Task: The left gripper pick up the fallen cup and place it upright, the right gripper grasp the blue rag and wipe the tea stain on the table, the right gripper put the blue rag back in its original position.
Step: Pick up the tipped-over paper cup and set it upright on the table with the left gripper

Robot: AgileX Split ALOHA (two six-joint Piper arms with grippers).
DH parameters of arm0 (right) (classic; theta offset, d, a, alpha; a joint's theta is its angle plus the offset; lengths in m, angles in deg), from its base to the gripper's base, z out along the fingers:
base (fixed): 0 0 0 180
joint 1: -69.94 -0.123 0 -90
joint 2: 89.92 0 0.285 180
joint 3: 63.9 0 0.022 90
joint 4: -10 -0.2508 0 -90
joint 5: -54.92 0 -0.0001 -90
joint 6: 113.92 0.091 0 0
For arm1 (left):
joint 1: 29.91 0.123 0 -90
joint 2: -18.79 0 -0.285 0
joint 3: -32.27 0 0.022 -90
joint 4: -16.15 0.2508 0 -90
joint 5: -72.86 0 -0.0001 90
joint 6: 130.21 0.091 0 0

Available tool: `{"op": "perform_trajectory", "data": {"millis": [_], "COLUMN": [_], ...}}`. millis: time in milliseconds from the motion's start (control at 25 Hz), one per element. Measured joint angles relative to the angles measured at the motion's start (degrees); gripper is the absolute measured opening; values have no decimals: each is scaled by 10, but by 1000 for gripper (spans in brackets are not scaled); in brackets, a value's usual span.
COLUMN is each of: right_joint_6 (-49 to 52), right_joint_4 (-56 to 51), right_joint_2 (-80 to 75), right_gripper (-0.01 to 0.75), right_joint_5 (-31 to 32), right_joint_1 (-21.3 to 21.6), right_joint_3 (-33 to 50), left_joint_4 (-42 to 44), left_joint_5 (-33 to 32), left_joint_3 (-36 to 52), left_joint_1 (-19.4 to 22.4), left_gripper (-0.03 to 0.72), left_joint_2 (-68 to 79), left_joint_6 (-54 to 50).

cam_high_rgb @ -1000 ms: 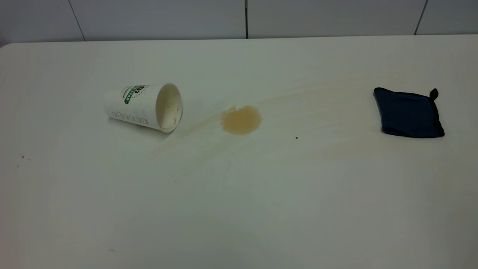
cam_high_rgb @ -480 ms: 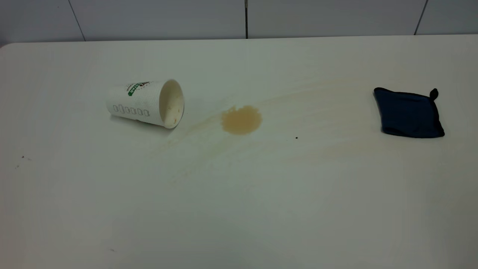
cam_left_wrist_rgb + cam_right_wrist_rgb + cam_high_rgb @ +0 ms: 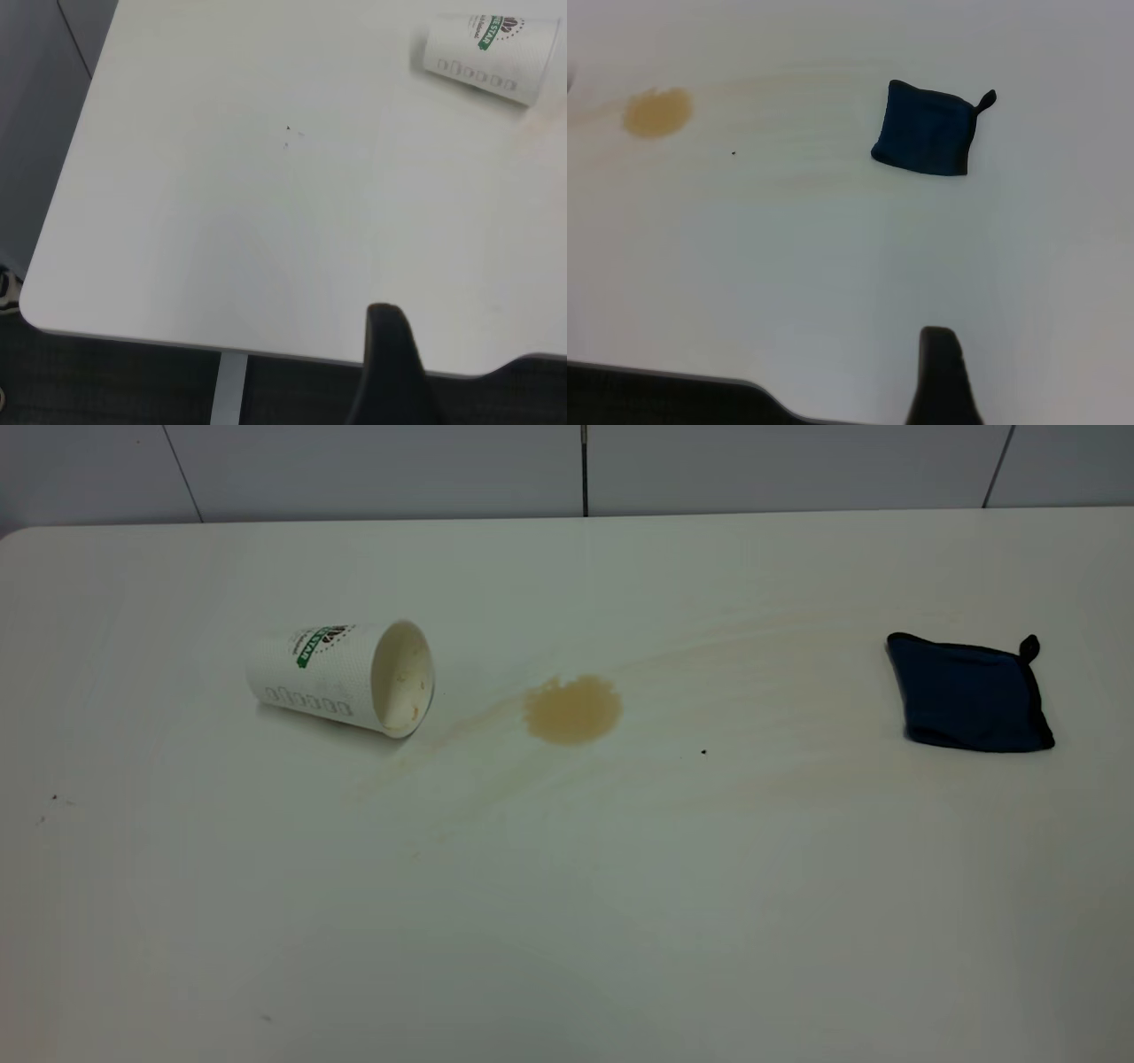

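On the table (image 3: pixel 567 921) the cup (image 3: pixel 341 677) lies on its side toward my left, mouth turned to the tea stain (image 3: pixel 572 708), near it but apart. The blue rag (image 3: pixel 970 693) lies flat well off to my right, its black loop at the far corner. My left tool (image 3: pixel 390 367) hangs above the table's near edge, well away from the cup; only one dark finger shows, but its jaws are open. My right tool (image 3: pixel 943 376) hovers likewise near the table's edge, well apart from the rag, its jaws equally open.
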Motion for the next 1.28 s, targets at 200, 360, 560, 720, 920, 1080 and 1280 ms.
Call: {"op": "perform_trajectory", "data": {"millis": [200, 360, 560, 720, 920, 1080, 1280], "right_joint_6": [0, 0, 0, 0, 0, 0, 0], "right_joint_4": [0, 0, 0, 0, 0, 0, 0], "right_joint_2": [0, 0, 0, 0, 0, 0, 0], "right_gripper": [581, 581, 581, 581, 581, 581, 581], "right_joint_5": [0, 0, 0, 0, 0, 0, 0], "right_joint_1": [0, 0, 0, 0, 0, 0, 0], "right_joint_3": [0, 0, 0, 0, 0, 0, 0], "left_joint_4": [0, 7, 54, 81, 82, 76, 89], "left_joint_5": [-4, -8, -13, 11, 64, 89, 95], "left_joint_3": [0, -13, -53, -92, -151, -213, -289], "left_joint_1": [0, 0, 0, 0, 0, 0, -35], "left_gripper": [514, 514, 514, 516, 607, 702, 713], "left_joint_2": [0, 6, 92, 214, 394, 533, 699], "left_joint_6": [-26, -16, -10, -10, -10, 1, 8]}}
